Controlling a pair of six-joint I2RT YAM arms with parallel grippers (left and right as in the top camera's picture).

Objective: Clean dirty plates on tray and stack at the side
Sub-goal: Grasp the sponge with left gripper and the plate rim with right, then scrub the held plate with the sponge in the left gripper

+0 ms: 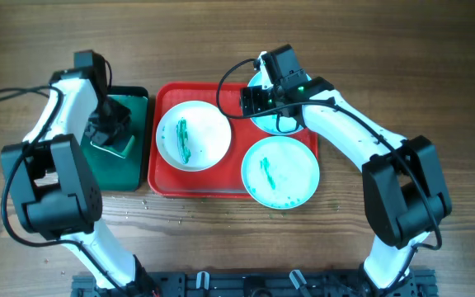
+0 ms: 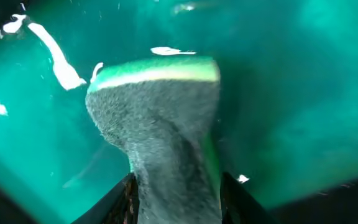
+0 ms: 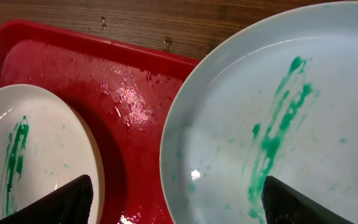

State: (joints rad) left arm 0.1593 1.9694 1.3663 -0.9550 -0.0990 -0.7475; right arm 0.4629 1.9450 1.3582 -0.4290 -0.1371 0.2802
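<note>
Red tray (image 1: 162, 177): white plate (image 1: 192, 134), plus mint plate (image 3: 278, 124) beneath my spread right claw (image 1: 254, 101); green tray (image 1: 126, 175): sponge (image 2: 154, 106) pinched in my left claw (image 2: 176, 194).

Dk green tray (image 1: 134, 172) on wood table (image 1: 221, 239), grey-green sponge (image 2: 157, 112) over it.

Seen from overhead, the left arm (image 1: 56, 107) rises from its base at seven o'clock, folds at a dark elbow near nine, and reaches up to ten o'clock. There the left gripper (image 1: 112, 130) angles toward five o'clock, its fingers (image 2: 126, 199) clamped on a sponge (image 2: 157, 112). The right arm (image 1: 345, 130) climbs from five o'clock, bends near four, and stretches to twelve. The right gripper (image 3: 178, 186) is spread wide and points toward nine.
</note>
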